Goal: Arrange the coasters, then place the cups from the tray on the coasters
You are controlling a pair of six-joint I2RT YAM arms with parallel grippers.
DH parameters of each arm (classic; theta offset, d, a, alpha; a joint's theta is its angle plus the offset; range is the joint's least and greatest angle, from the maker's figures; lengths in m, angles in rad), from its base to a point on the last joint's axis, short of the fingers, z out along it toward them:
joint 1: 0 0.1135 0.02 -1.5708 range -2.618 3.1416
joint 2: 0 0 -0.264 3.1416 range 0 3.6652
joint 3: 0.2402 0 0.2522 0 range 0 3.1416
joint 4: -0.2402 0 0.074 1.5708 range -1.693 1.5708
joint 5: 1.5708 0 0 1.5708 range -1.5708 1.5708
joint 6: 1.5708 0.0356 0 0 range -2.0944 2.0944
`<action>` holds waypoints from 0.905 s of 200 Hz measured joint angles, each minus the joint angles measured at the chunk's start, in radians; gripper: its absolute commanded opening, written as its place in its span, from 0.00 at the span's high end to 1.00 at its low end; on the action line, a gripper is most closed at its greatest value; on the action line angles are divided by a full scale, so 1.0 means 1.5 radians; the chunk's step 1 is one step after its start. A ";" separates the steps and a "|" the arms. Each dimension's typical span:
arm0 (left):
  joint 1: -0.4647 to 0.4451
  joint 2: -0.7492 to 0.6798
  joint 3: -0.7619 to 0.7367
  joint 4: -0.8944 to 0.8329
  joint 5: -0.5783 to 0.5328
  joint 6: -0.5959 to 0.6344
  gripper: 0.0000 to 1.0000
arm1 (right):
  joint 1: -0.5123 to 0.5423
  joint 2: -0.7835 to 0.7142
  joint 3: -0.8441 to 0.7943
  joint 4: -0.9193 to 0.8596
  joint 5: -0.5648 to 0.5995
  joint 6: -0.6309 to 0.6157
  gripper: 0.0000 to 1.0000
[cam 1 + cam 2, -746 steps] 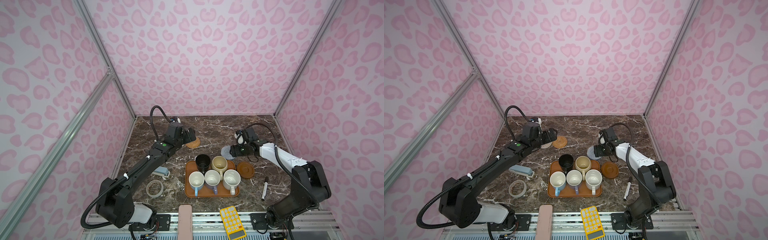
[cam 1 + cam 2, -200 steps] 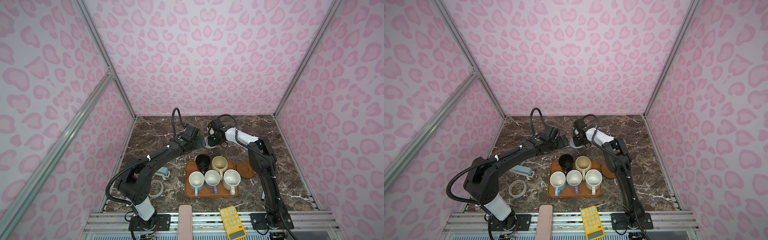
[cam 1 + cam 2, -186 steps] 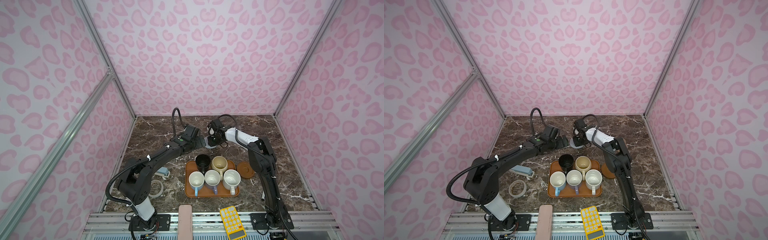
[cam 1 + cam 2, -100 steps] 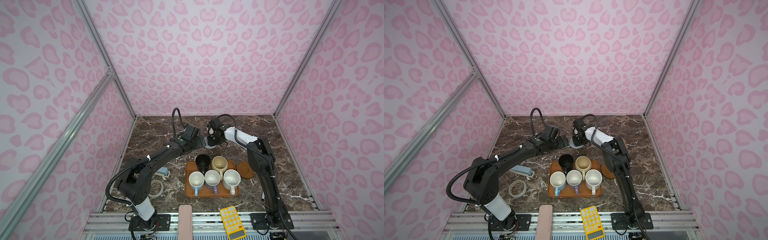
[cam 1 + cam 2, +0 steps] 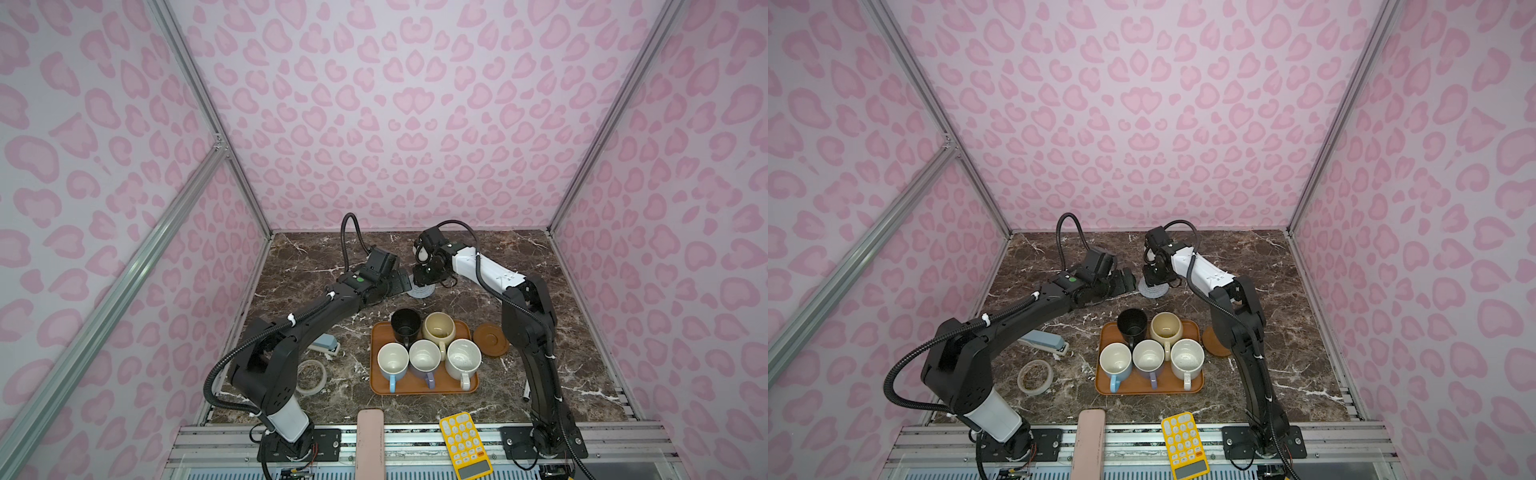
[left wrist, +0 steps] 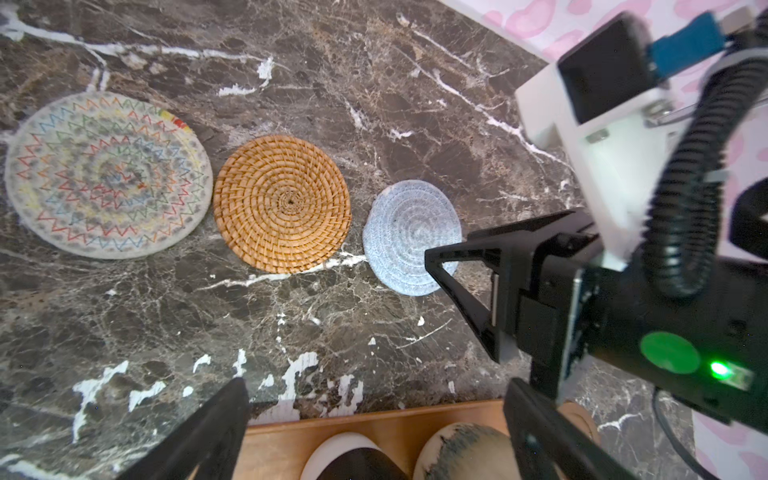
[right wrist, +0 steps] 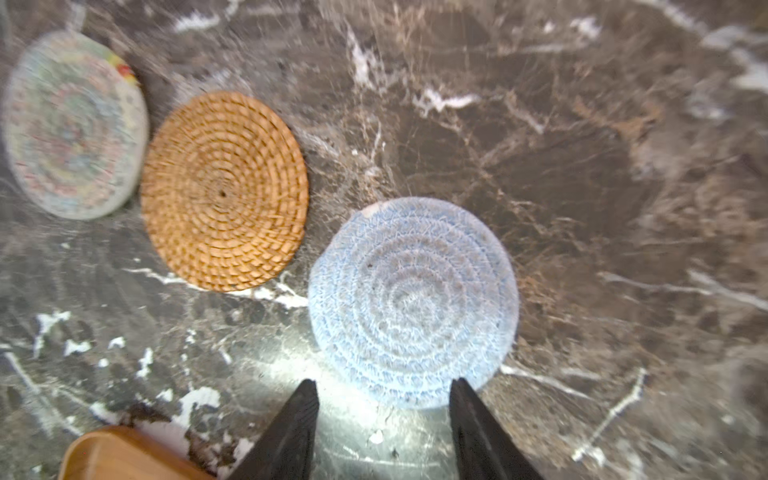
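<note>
Both top views: brown marble counter (image 5: pixel 582 332) w/ white veins, pink heart-print walls (image 5: pixel 395 104); left tool (image 6: pixel 374 386) & right tool (image 7: pixel 383 382) released, empty.

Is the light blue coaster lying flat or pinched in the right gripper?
Flat: the light blue coaster lies whole on the marble table, and the right gripper stands open at its edge.

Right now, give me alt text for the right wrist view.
A light blue crocheted coaster lies flat on dark marble just past the open right pincer. A tan rattan coaster and a white woven coaster lie beside it; a tray corner shows.
</note>
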 measured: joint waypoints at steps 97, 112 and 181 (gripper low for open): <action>-0.025 -0.105 0.011 -0.001 0.070 0.085 0.03 | -0.014 -0.324 -0.245 0.011 0.112 0.019 0.01; -0.031 -0.117 0.011 -0.001 0.076 0.092 0.03 | -0.027 -0.368 -0.282 0.018 0.125 0.025 0.01; -0.066 -0.119 0.039 -0.009 0.130 0.096 0.03 | -0.091 -0.522 -0.457 0.016 0.122 0.058 0.04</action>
